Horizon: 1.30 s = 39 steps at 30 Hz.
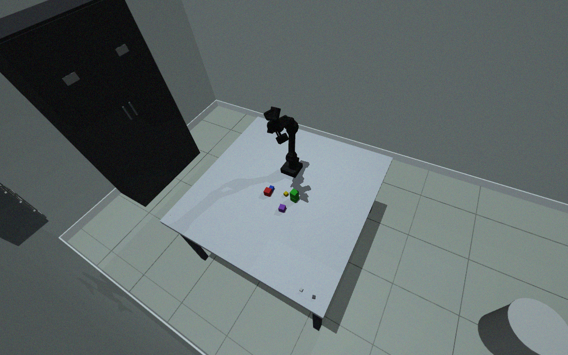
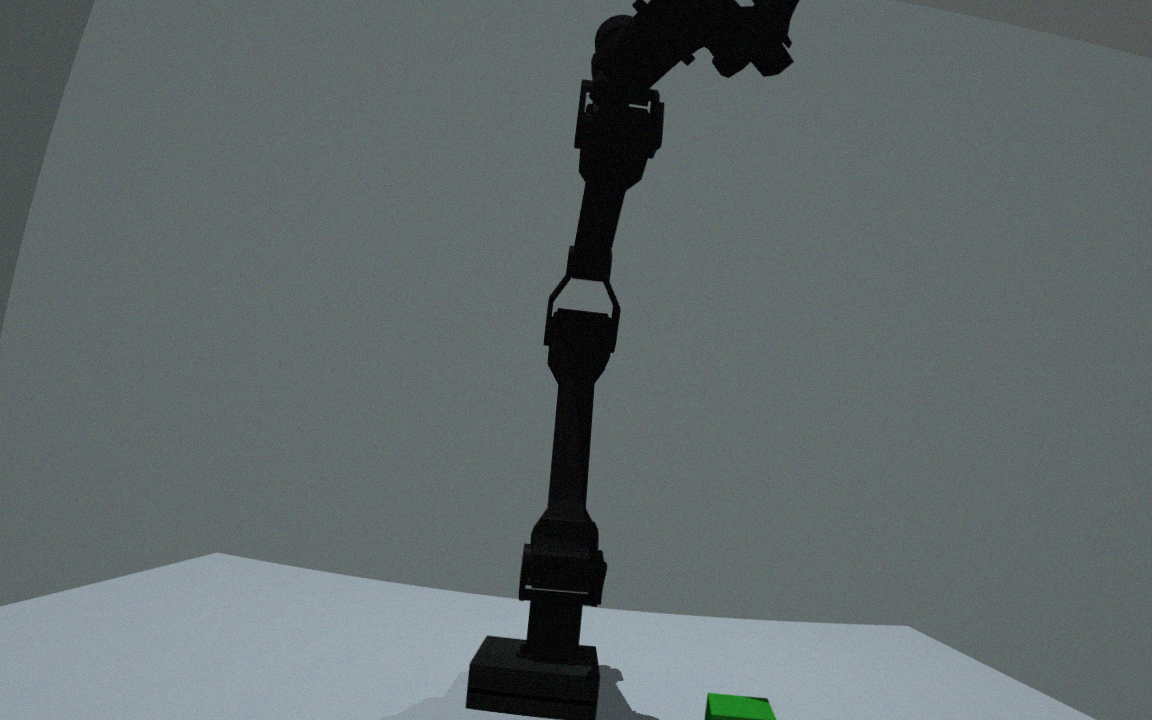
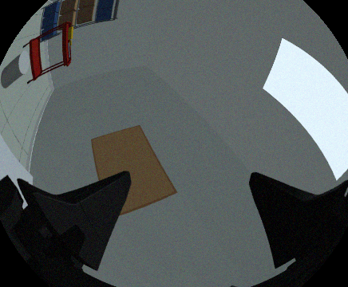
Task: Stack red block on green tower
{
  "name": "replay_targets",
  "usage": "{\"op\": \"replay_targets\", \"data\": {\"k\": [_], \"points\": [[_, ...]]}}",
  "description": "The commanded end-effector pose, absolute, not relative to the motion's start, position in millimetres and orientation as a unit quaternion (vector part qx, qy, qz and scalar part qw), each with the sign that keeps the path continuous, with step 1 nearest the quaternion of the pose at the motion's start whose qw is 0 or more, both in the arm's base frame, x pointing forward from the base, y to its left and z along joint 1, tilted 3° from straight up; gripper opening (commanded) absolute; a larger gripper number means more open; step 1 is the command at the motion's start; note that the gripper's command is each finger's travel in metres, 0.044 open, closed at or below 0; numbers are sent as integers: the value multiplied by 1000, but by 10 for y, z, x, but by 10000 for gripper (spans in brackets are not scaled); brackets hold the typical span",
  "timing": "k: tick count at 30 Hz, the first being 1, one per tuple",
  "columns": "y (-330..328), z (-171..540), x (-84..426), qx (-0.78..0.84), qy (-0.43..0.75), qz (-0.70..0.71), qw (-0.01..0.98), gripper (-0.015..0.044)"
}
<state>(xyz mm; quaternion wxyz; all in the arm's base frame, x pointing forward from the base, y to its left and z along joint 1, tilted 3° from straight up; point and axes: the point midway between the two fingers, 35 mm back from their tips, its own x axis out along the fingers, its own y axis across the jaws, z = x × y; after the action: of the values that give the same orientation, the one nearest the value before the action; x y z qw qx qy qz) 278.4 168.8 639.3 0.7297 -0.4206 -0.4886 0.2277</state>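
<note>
Red block (image 1: 267, 191) sat on the table (image 1: 241, 247), touching a blue one and well apart from the green tower (image 1: 294, 195), with a yellow cube between. To do this well, I judged the arm should descend straight over it, clear of the tower. Farther back, the raised gripper (image 1: 279, 133) stood spread wide, holding and touching nothing.

– How many blocks are on the table (image 1: 241, 247)?
– Eight: one red block (image 1: 267, 191), one blue (image 1: 271, 187), one yellow (image 1: 285, 194), one purple (image 1: 281, 207), and two green forming the green tower (image 1: 294, 195), mid-frame, plus two tiny ones at the near corner.
– Arms?
– One arm (image 1: 291, 145).
</note>
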Motion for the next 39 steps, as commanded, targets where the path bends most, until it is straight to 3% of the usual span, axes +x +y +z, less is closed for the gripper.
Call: {"op": "replay_targets", "data": {"k": [1, 9, 17, 24, 31, 39], "points": [[1637, 5877, 3368, -389, -363, 262, 805, 440], [1389, 4613, 4161, -317, -95, 288, 899, 440], [959, 3157, 4377, -233, 196, 259, 917, 440], [483, 1936, 3985, -159, 456, 191, 854, 440], [5, 1119, 3080, -104, 684, 100, 715, 440], [-66, 1054, 2999, -99, 709, 88, 692, 440]]}}
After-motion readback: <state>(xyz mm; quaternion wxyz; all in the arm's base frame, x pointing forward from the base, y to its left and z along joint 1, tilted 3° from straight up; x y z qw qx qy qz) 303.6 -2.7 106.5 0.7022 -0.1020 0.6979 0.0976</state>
